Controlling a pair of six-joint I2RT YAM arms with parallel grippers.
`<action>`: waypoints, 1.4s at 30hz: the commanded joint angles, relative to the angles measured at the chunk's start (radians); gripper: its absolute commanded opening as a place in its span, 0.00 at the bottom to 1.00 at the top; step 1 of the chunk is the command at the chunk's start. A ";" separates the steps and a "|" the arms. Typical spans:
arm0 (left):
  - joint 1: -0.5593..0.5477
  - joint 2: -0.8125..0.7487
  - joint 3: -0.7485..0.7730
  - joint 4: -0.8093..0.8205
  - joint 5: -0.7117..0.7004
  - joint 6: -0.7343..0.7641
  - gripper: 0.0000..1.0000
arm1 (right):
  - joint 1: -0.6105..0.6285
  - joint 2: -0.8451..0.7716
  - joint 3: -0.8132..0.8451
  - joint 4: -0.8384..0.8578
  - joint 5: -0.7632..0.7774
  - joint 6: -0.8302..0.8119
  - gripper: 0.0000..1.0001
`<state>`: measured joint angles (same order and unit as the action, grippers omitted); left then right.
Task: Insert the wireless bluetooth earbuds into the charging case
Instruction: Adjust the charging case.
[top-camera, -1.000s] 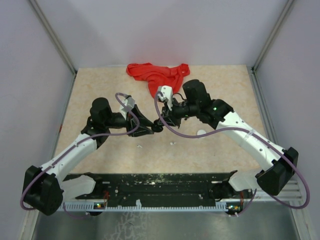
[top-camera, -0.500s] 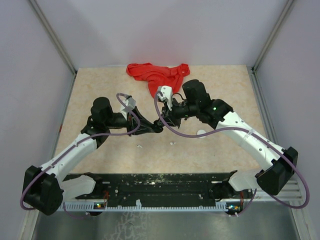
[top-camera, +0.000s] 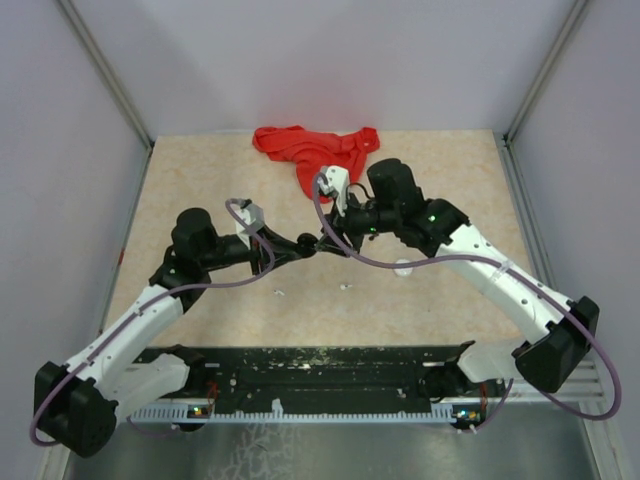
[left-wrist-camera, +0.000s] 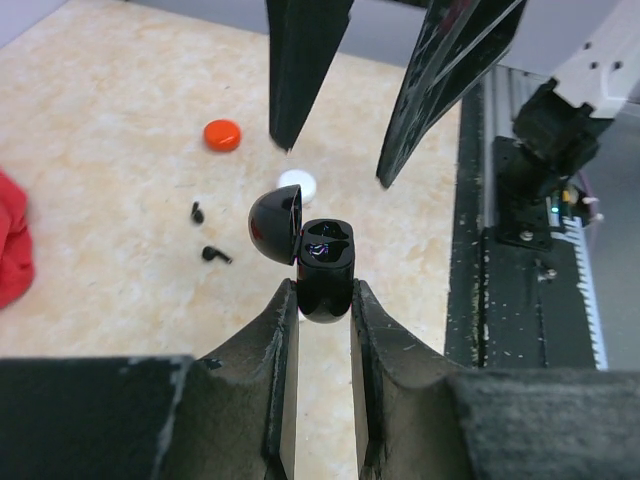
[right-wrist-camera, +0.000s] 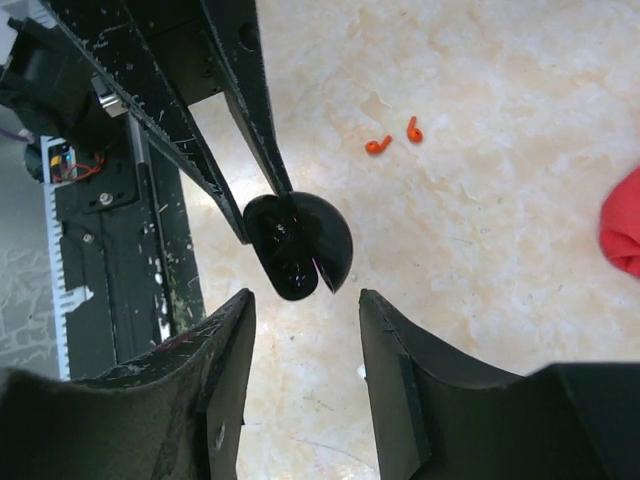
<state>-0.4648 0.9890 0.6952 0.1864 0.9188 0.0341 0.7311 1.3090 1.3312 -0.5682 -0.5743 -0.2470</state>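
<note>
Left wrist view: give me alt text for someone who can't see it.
The left gripper clamps an open black charging case above the table, the open right gripper just beyond. Two black earbuds, a red case and a white case lie below.

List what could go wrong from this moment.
1. The left hand pinches the black case only at its lower end, above the table; a push could twist it loose.
2. The right hand is open close to the case's raised lid; a careless move may knock it shut.
3. The black earbuds lying on the table are tiny, so a pickup may well fumble them.
</note>
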 joint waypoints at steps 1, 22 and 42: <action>-0.003 -0.044 -0.057 -0.023 -0.165 0.044 0.01 | 0.004 -0.043 0.012 0.048 0.133 0.080 0.48; -0.003 -0.091 -0.119 0.018 -0.242 0.142 0.01 | -0.167 0.350 0.011 -0.016 0.467 0.228 0.42; -0.004 -0.099 -0.134 0.045 -0.282 0.175 0.01 | -0.159 0.644 0.191 -0.148 0.662 0.463 0.32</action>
<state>-0.4648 0.8982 0.5545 0.2054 0.6395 0.1978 0.5709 1.9247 1.4631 -0.6800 0.0063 0.1368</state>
